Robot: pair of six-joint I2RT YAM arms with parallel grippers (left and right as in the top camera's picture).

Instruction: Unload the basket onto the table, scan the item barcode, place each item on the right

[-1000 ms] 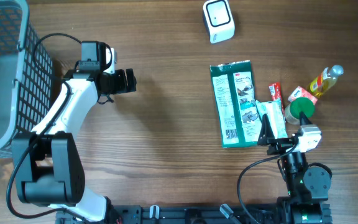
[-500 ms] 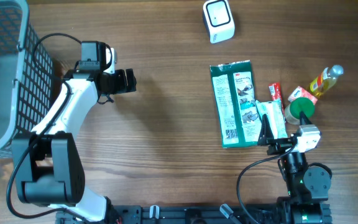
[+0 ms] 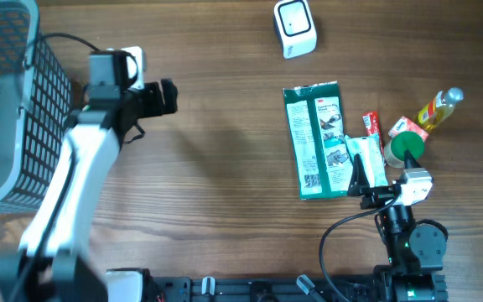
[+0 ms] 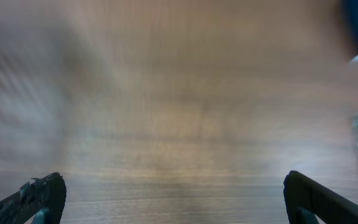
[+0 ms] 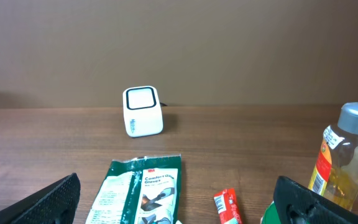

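Wood-grain table [image 3: 225,210] holds scanner [image 3: 295,28] and green packet [image 3: 319,138]; left claw [image 3: 173,97] and right claw [image 3: 361,179] gape, empty.

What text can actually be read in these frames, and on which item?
"Comfort Gloves": on the green package, right wrist view.
"3M": red logo on the same package, overhead view.
Bottle label, red sachet, scanner: any print is too small to read.
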